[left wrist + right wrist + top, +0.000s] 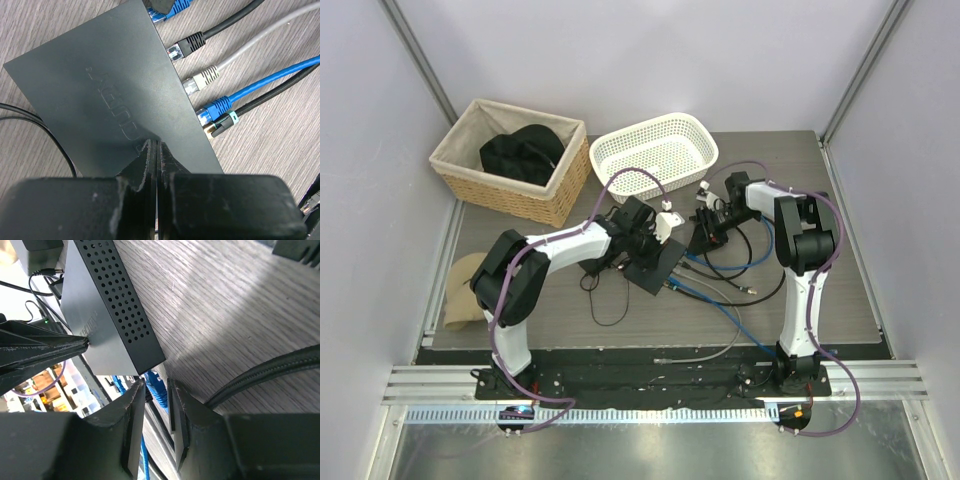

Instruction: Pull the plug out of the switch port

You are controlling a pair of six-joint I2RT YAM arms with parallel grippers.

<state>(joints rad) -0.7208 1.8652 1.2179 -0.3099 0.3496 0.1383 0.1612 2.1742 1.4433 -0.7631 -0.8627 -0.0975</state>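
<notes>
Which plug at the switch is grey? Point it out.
The grey plug, sitting between the black plug above and the blue plug below it.

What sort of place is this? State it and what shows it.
Probably a robot test cell: blank panels enclose the table, and the left arm and right arm are mounted along a metal rail.

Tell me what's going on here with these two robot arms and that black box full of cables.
The left gripper is shut and presses its tips on top of the switch, apparently to steady it. The right gripper has its jaws slightly apart on either side of a blue plug at the switch's corner. Whether that plug has left its port cannot be told.
</notes>
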